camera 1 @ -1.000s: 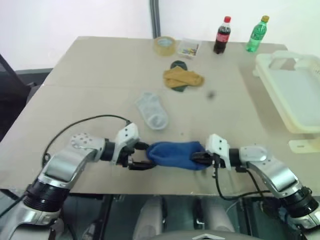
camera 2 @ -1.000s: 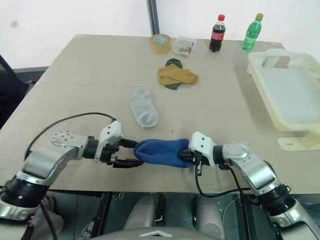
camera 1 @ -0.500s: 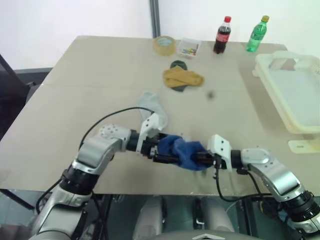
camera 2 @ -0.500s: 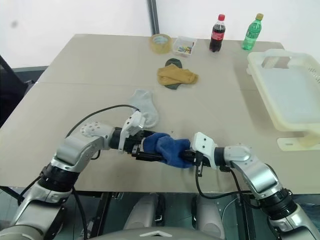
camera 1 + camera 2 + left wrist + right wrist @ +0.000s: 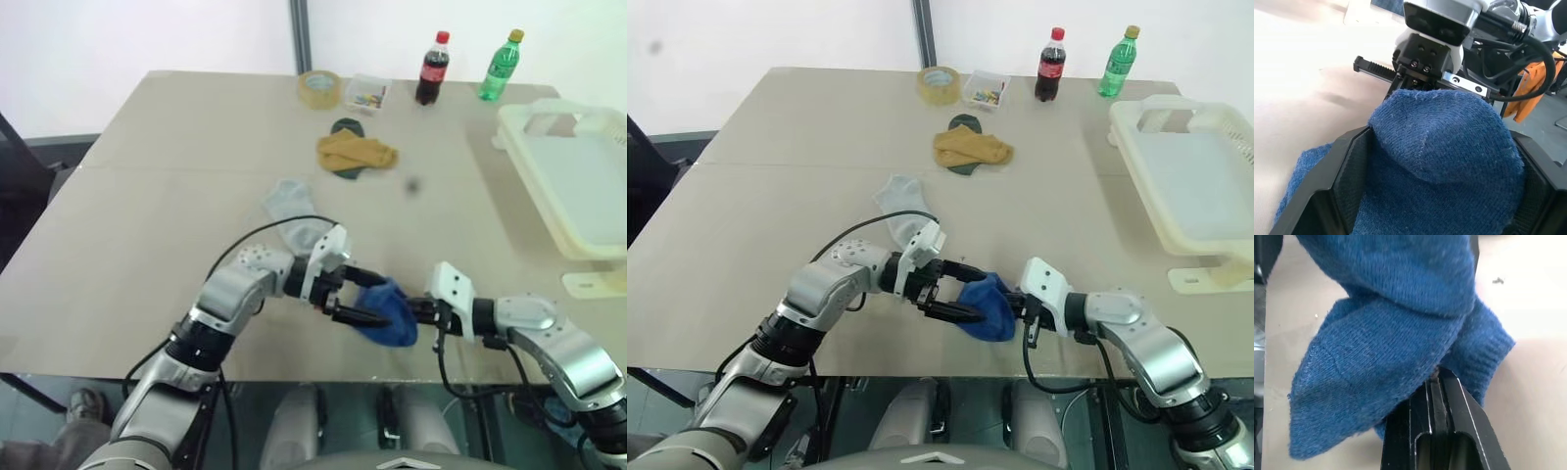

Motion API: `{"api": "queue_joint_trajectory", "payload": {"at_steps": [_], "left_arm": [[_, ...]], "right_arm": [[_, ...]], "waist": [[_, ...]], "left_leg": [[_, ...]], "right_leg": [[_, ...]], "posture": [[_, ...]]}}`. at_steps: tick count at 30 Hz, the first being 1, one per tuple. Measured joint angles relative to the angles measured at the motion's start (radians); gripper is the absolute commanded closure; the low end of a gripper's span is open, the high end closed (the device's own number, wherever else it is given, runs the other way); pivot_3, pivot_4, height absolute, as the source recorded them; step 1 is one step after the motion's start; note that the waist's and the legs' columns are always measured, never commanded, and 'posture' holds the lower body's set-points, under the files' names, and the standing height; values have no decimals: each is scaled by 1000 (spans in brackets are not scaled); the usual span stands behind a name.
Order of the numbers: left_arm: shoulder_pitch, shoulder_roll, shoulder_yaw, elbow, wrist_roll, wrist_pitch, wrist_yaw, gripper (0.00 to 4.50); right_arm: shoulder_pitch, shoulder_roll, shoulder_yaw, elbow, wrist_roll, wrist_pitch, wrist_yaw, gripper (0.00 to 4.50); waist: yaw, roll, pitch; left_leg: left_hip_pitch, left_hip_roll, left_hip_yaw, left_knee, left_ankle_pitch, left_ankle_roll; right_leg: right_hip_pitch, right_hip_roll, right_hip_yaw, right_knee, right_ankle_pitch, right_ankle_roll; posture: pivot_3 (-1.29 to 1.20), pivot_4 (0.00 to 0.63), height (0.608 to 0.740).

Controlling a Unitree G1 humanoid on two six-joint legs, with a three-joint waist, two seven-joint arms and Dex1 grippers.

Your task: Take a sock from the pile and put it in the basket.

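Note:
A royal blue sock [image 5: 389, 313] hangs bunched between my two grippers just above the table's front edge. My right gripper [image 5: 413, 311] is shut on one edge of it, as its wrist view shows [image 5: 1437, 382]. From the opposite side my left gripper [image 5: 364, 297] stands open, its fingers [image 5: 1356, 166] spread wide, with the folded sock [image 5: 1440, 147] filling the gap between them. Of the pile, mustard yellow and dark green socks [image 5: 355, 154] lie far back in the middle, and a pale grey sock [image 5: 294, 211] lies nearer. The cream-white basket [image 5: 534, 181] stands at the far right.
A tape roll [image 5: 319, 88], a small clear box [image 5: 368, 93], a cola bottle [image 5: 432, 69] and a green bottle [image 5: 498, 65] line the table's far edge. A black cable loops over my left arm. Bare tabletop lies between the sock and the basket.
My left gripper swung right, toward the right gripper, folding the stretched-out blue sock into a bunch. The right gripper drifted slightly right, keeping its grip.

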Motion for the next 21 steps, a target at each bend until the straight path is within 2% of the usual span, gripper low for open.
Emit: {"api": "queue_joint_trajectory", "payload": {"at_steps": [4,12,21], "left_arm": [[0,6,4,2,0,3,10,613],[53,143,86,-29,-10,34,15,613],[113,250,98,-128,-62,88,-21,613]], "right_arm": [[2,-4,-24,-17,25,11,2,4487],[-18,-1,-50,-59,122,52,26,4487],[-89,3,-39,-67,224,95,96,4487]], "waist": [[-1,0,0],[-1,0,0],[-1,0,0]], "left_leg": [[0,0,0,0,0,0],[0,3,0,0,0,0],[0,3,-1,0,0,0]], "right_leg": [[0,0,0,0,0,0],[0,0,0,0,0,0],[0,0,-1,0,0,-1]], "posture": [[0,150,740],[0,150,740],[0,150,740]]}}
